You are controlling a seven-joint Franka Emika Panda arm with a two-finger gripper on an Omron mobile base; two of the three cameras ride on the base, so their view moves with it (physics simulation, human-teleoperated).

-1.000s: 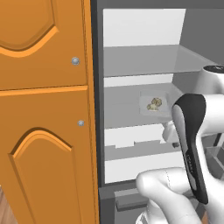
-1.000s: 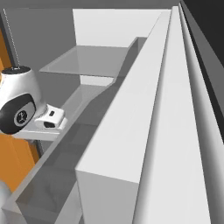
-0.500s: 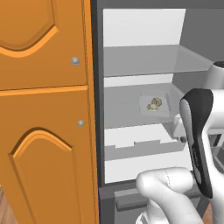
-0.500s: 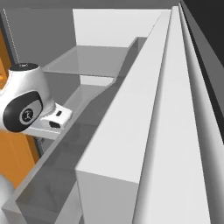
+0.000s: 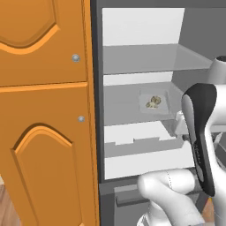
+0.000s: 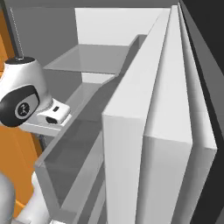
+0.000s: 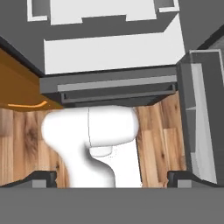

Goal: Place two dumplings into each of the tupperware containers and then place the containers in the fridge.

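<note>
A pale see-through tupperware container (image 5: 145,95) rests on the middle shelf of the open fridge (image 5: 141,57), with dumplings (image 5: 153,103) lying in it as a small beige cluster. My gripper (image 7: 112,178) hangs in front of the fridge's lower part and points down at the floor. It is open, its fingertips (image 7: 44,176) stand wide apart, and nothing lies between them. In the left base view my forearm covers the fridge's right side. The fridge's dark grey drawer front (image 7: 113,48) sits above the floor.
Orange cabinet doors (image 5: 44,132) stand closed just left of the fridge. The open fridge door (image 6: 166,131) with its grey shelf bins rises close on the right. Wooden floor (image 7: 157,144) lies below the hand.
My arm has shifted a little to the right, away from the shelves. The jaws stay open. The container with the dumplings has not moved.
</note>
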